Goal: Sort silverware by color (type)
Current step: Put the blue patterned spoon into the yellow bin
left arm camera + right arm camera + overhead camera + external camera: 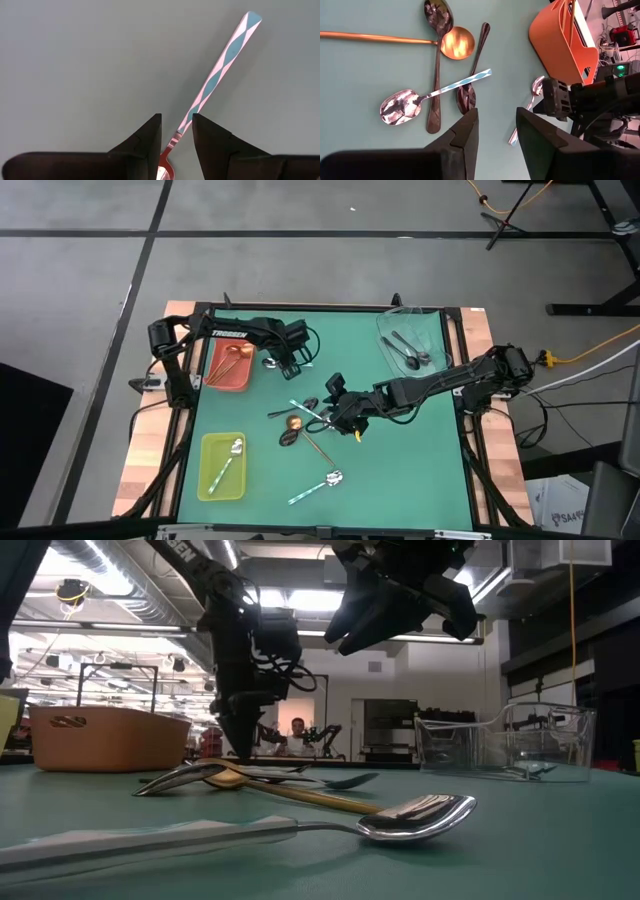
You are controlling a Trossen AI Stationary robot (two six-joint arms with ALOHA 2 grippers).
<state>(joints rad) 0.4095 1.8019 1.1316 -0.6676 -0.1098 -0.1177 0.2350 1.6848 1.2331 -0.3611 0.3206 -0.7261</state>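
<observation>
A silver-bowled spoon with a mint-patterned handle (220,65) lies flat on the green table beside the red tray (230,380). My left gripper (176,120) points down over it, open. Its fingers stand on either side of the spoon's thin neck, not touching it. My right gripper (496,117) hangs open and empty above a pile in the table's middle. In that pile lie a copper spoon (455,42), two dark spoons (437,15) and another mint-handled spoon (400,105), crossing one another.
The red tray holds copper spoons (232,358). The yellow-green tray (208,480) at the near left holds a mint-handled spoon. The clear tray (430,325) at the far right holds dark spoons. One more mint-handled spoon (320,485) lies alone near the front edge.
</observation>
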